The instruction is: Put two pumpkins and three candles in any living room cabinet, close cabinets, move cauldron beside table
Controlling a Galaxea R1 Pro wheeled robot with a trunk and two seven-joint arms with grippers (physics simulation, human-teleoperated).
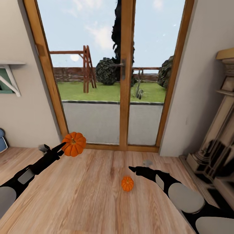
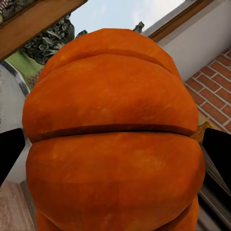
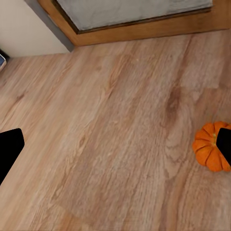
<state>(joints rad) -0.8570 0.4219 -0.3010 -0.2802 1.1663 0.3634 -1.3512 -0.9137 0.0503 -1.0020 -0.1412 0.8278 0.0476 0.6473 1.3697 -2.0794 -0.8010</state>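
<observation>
Now, your left gripper (image 1: 63, 147) is clamped on one pumpkin (image 1: 74, 144), raised above the wooden floor (image 1: 84, 201) by the glass door (image 1: 110, 74). The second pumpkin (image 1: 127, 183) sits on the floor, stem up, just below and slightly left of your right gripper (image 1: 132, 169), whose jaws are spread and empty. That arm is nearer, so you'd probably drop down onto it.

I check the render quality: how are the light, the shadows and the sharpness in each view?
Head view: even daylight through the glass door, verticals bent toward the edges, almost no shadow under the floor pumpkin. Left wrist view: the held pumpkin is so close that it looks soft, with the left gripper fingers as flat black shapes. Right wrist view: sharp floor grain, no glare.
</observation>
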